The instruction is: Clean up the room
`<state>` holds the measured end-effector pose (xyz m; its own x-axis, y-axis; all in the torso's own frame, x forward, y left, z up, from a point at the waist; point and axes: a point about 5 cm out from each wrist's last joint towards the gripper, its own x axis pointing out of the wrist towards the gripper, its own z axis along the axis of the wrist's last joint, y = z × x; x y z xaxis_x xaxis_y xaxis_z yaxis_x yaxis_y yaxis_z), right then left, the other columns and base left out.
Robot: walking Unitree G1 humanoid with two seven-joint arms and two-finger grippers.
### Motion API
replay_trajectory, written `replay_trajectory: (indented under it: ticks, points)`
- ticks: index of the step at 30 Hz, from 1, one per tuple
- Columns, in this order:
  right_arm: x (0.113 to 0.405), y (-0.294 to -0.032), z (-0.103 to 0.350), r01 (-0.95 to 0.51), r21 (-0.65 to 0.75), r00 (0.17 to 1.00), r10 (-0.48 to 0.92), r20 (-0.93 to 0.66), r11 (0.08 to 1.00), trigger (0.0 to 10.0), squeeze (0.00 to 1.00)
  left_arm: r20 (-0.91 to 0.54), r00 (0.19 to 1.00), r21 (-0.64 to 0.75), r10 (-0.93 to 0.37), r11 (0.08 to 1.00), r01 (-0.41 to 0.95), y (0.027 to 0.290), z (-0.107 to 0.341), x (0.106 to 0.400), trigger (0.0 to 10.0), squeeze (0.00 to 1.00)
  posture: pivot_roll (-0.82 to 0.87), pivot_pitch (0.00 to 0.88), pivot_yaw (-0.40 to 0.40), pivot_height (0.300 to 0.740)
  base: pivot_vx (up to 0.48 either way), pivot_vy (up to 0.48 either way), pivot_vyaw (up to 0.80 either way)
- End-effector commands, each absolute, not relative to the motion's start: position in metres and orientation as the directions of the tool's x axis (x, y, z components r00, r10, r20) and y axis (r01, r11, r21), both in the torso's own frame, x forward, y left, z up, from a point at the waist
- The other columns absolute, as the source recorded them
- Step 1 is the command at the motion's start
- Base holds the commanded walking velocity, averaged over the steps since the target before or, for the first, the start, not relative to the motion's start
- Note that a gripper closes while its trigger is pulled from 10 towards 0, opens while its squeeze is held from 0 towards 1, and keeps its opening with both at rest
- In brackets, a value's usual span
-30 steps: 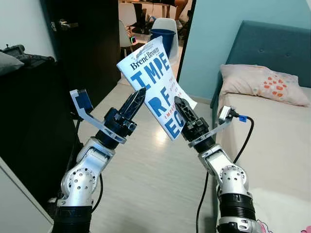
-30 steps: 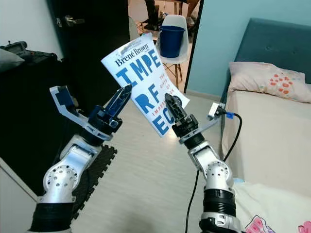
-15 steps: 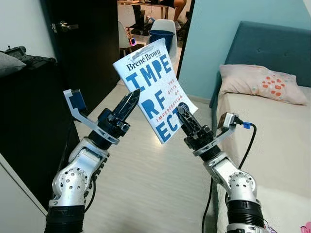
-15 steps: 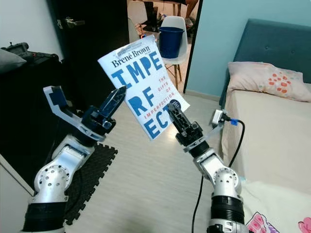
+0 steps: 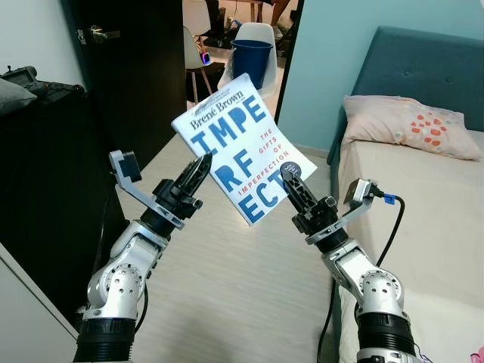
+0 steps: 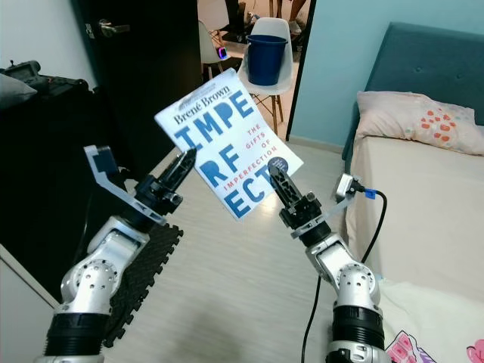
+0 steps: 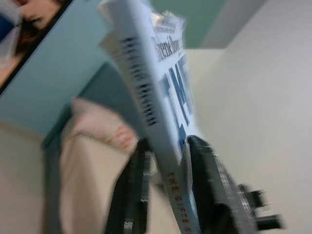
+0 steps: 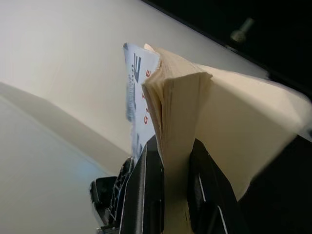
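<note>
A white paperback book (image 5: 238,155) with big blue letters and the name Brené Brown hangs tilted in the air before me. Both grippers hold it. My left gripper (image 5: 203,162) is shut on its spine edge, seen in the left wrist view as the spine of the book (image 7: 146,97) clamped between the black fingers (image 7: 204,180). My right gripper (image 5: 290,178) is shut on the lower right corner, where the page block of the book (image 8: 178,122) sits between its fingers (image 8: 146,195).
A bed (image 5: 423,219) with a spotted pillow (image 5: 404,125) and a teal headboard (image 5: 431,68) is on the right. A black cabinet (image 5: 45,189) stands left, beside a dark door (image 5: 132,68). Beyond the doorway a blue bucket (image 5: 248,62) rests on a white chair. Pale floor (image 5: 227,280) lies ahead.
The book has come lower and tilted flatter, still held by both grippers. Both arms have drawn down and apart a little.
</note>
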<state>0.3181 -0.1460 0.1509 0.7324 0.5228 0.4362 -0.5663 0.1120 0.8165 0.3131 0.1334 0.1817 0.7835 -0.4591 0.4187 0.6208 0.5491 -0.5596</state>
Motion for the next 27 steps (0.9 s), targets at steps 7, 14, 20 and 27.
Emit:
replay_trajectory:
  ticks: [7,14,20,27]
  points:
    - [0.336,-0.160,0.146,-0.486,0.836,0.834,0.421,0.356,0.254,0.0,0.00,0.165,0.935,-0.590,-0.315,0.728,0.349,0.153,0.135,0.328,10.0,1.00,0.05,0.000,-0.084,0.740,0.000,0.000,0.00]
    - [0.344,-0.175,0.138,-0.383,0.847,0.906,0.329,0.267,0.368,0.0,0.00,-0.046,0.981,-0.537,-0.187,0.833,0.134,0.174,0.095,0.326,10.0,1.00,0.06,0.000,-0.083,0.740,0.000,0.000,0.00]
    - [0.337,-0.196,0.070,-0.038,0.478,0.932,0.204,-0.300,0.877,0.0,0.00,-0.326,0.945,-0.413,-0.012,0.902,-0.131,0.203,0.035,0.303,10.0,0.00,0.06,0.000,-0.081,0.740,0.000,0.000,0.00]
    - [0.308,-0.221,0.024,0.080,0.188,0.851,0.032,-0.525,0.979,0.0,0.00,-0.498,0.865,-0.327,0.060,0.911,-0.251,0.217,-0.008,0.270,10.0,0.00,0.07,0.000,-0.084,0.740,0.000,0.000,0.00]
